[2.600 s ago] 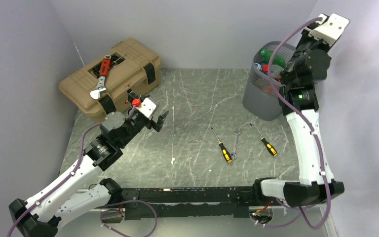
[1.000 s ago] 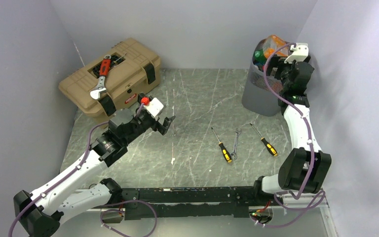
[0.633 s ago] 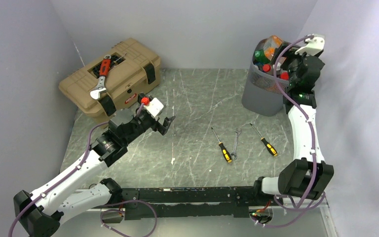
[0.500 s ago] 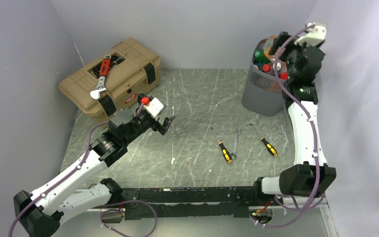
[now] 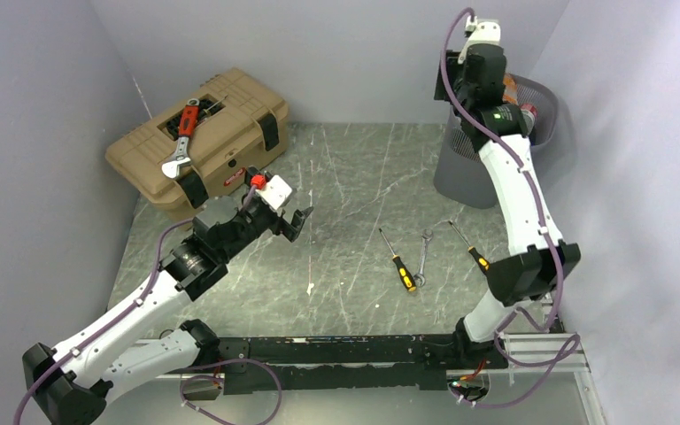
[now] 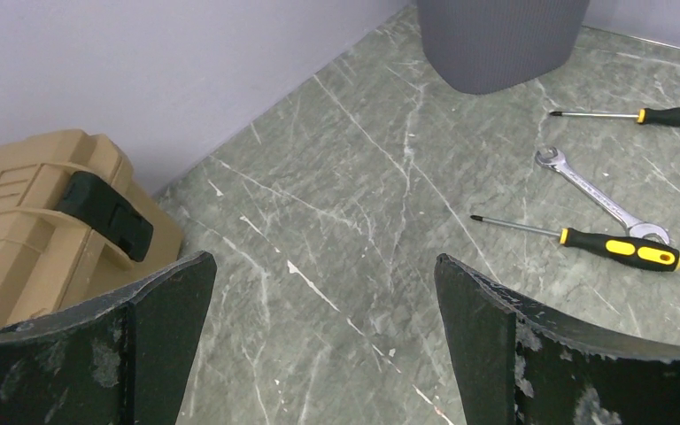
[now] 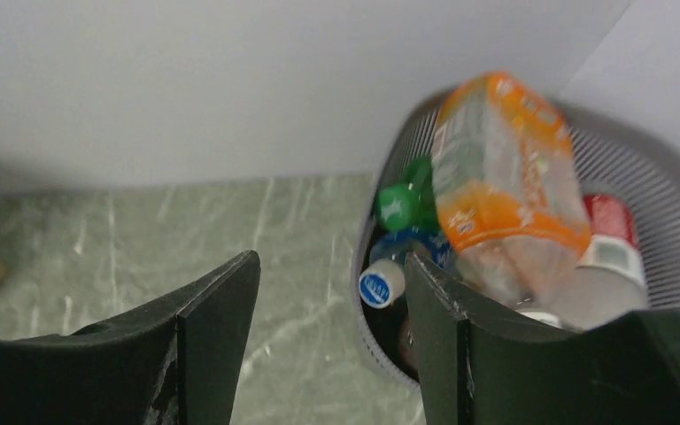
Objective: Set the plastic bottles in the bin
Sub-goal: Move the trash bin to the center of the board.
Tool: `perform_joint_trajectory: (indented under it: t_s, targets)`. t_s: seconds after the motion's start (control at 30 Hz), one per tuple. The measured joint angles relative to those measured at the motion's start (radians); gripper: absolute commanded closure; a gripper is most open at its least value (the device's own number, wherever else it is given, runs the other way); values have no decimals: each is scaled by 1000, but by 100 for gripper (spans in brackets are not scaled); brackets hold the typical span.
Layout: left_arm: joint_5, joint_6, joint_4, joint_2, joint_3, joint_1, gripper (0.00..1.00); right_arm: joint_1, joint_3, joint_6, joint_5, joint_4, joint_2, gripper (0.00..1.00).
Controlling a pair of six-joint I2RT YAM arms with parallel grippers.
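Your right gripper (image 7: 329, 266): jaws partly apart, nothing between them. It's up high, just left of the bin (image 7: 673, 199), wrist camera looking down past the rim. The bin sits at the far right corner of the table (image 5: 345, 177), close to both walls.

Inside: orange-labelled bottle (image 7: 505, 186) on top of the pile, blurred. Green-capped bottle (image 7: 398, 205) and blue-capped bottle (image 7: 381, 285) on its left, red-labelled bottle (image 7: 609, 220) on its right.

Your left gripper (image 6: 323, 266): jaws wide apart, empty, hovering over the table left of centre, near the tan toolbox (image 5: 204, 133). Red-handled wrench (image 5: 181, 137) lies on the toolbox lid.

On the table, near side of the bin: screwdriver (image 5: 398, 266), spanner (image 5: 422, 257), second screwdriver (image 5: 476, 258).
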Motion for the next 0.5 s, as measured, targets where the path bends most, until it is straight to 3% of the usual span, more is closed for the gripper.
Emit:
perform_joint_trajectory:
  t_s: [0.27, 0.5]
  targets:
    - [-34, 0, 1, -18, 0, 0, 1, 23, 39, 23, 16, -189, 109, 30]
    - [-31, 0, 0, -18, 0, 0, 1, 37, 76, 22, 38, -210, 110, 36]
